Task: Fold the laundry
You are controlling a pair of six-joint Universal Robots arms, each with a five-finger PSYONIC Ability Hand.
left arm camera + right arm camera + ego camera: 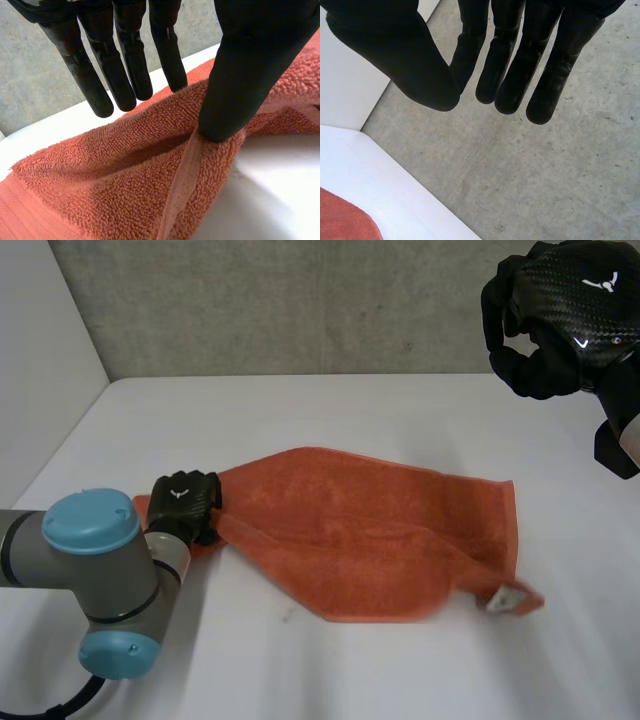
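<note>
At the towel's left corner, the left hand (185,502) has hold of the cloth. Its thumb (225,100) presses into the hem and its straight fingers (125,85) stand on the far side of a raised fold, so the corner is loosely pinched between them. The orange towel (370,530) lies spread on the white table (300,410), fairly flat but rumpled along its near edge. Its long axis runs from the pinched corner out to the right, slanting a little toward the robot. The short right end carries a small white label (505,597) at its near corner. It looks like thick terry, which should be soft, light, limp and not slippery. It will probably sag wherever it is unsupported, so the hemmed corners seem the best holds, and the labelled corner is the free one. Well apart from the towel, up beyond its right end, the right hand (560,320) hangs with fingers relaxed, holding nothing.
</note>
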